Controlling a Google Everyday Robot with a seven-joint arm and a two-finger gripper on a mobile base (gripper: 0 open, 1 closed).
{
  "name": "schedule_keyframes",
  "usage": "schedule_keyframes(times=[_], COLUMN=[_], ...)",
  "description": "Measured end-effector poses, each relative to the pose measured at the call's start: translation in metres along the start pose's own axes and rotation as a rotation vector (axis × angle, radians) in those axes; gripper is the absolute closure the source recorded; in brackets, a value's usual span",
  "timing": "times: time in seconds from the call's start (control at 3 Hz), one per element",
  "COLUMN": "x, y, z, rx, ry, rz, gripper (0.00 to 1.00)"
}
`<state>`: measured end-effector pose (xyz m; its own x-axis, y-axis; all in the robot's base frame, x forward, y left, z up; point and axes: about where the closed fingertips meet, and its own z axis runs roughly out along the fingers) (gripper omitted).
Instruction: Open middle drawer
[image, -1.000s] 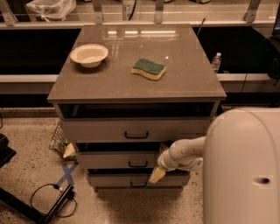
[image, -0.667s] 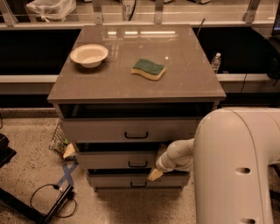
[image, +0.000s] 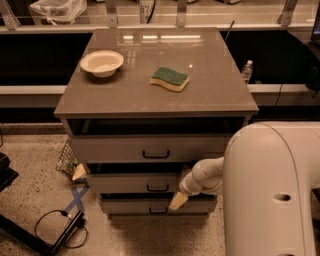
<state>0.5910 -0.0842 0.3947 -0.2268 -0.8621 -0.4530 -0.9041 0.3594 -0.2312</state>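
The cabinet has three grey-beige drawers with small black bar handles. The middle drawer (image: 125, 183) sits between the top drawer (image: 110, 148) and the bottom drawer (image: 130, 205), and its handle (image: 157, 188) is at centre. All three fronts stand slightly out in steps. My gripper (image: 177, 200) reaches in from the right, just right of and below the middle drawer's handle, in front of the bottom drawer's upper edge. My large white arm body (image: 272, 190) fills the lower right.
On the cabinet top (image: 210, 95) lie a white bowl (image: 102, 62) and a green and yellow sponge (image: 170, 79). A water bottle (image: 246, 71) stands behind on the right. A black cable and stand (image: 60, 230), blue tape (image: 76, 198) and a wire basket (image: 67, 159) are on the floor at left.
My white arm body has shifted left and covers more of the right side. The gripper stays at nearly the same spot by the middle drawer. The drawers have not moved.
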Motion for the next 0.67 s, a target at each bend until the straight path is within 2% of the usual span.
schedule_keyframes(times=[0.33, 0.67], x=[0.0, 0.006], y=[0.0, 0.012], z=[0.0, -0.013], rx=[0.0, -0.004], ry=[0.0, 0.015], rz=[0.0, -0.002], gripper=[0.17, 0.39])
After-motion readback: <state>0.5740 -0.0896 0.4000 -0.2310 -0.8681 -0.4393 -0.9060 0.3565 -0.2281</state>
